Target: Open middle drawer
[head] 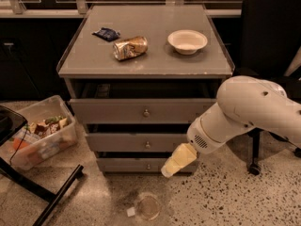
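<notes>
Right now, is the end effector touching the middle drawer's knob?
Apart. The camera view shows the end effector below and to the right of the knob of the middle drawer, with bare drawer front between them.

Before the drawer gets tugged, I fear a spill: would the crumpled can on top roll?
The crumpled can lies on its side, so it might roll, though its dents would probably stop it. Crushed, it is likely empty and light. The gripper hangs low, by the lowest drawer front.
</notes>
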Controlling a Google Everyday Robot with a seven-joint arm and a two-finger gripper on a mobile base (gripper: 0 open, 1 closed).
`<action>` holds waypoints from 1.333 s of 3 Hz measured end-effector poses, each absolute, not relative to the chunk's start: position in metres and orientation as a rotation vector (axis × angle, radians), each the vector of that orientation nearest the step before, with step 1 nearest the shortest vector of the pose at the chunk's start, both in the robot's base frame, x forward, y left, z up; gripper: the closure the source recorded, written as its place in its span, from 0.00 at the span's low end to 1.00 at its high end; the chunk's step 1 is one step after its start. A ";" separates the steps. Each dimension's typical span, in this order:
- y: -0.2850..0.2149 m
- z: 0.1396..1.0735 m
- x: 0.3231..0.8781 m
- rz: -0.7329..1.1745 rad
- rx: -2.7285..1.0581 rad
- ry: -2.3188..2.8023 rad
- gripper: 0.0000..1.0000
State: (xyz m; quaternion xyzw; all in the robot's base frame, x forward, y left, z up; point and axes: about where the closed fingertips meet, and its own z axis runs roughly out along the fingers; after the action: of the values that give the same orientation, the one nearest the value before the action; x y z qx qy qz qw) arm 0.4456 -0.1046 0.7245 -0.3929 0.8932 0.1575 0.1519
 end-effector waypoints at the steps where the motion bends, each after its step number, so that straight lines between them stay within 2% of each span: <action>1: -0.102 0.717 0.448 0.462 -1.110 2.572 0.00; 4: -0.092 0.539 0.524 0.598 -0.816 2.521 0.00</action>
State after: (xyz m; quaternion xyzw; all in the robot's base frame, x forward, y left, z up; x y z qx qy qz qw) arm 0.5238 -0.0919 0.5391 -0.2936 0.9072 0.2151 0.2111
